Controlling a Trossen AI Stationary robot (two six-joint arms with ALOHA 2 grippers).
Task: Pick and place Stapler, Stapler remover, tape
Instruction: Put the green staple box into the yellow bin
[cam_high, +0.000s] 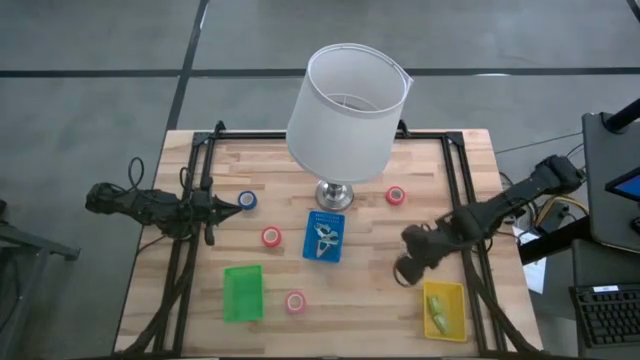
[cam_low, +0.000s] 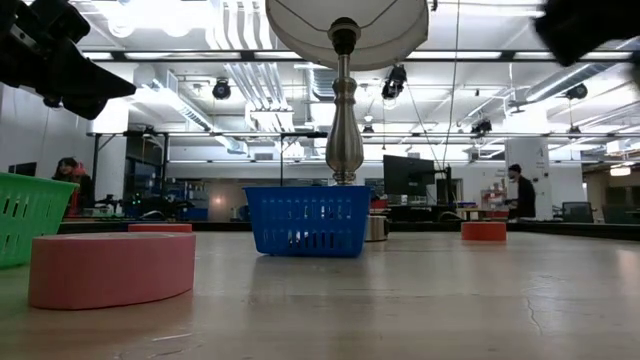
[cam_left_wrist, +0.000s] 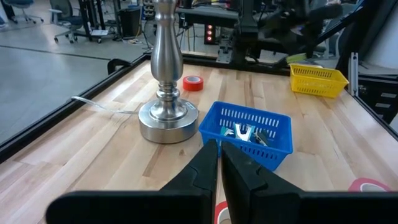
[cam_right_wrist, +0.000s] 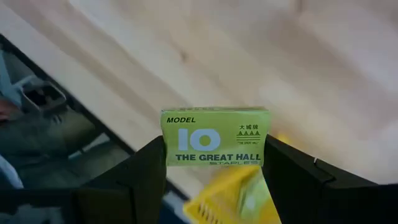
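- Right claw (cam_high: 408, 268): clenched on a green box of staples (cam_right_wrist: 214, 137), which is gripped by its two short ends with the label facing the wrist camera; held clear of the table (cam_high: 370, 290), just beside the yellow bin (cam_high: 445, 309), presumably for lowering in.
- Yellow bin: a pale green item is already inside, so like goods appear to be grouped there.
- Left claw (cam_high: 238, 205): clenched on nothing, parked at the table's left edge.
- Blue tape (cam_high: 247, 201): just ahead of the left claw's tip.
- Red tapes (cam_high: 271, 237) (cam_high: 295, 301) (cam_high: 396, 196): loose on the table, well apart from the right claw.
- Blue bin (cam_high: 324, 238): metal pieces are held inside, likely removers.
- Green bin (cam_high: 242, 292): nothing can be made out inside.
- Lamp (cam_high: 340, 110): stands behind the blue bin.
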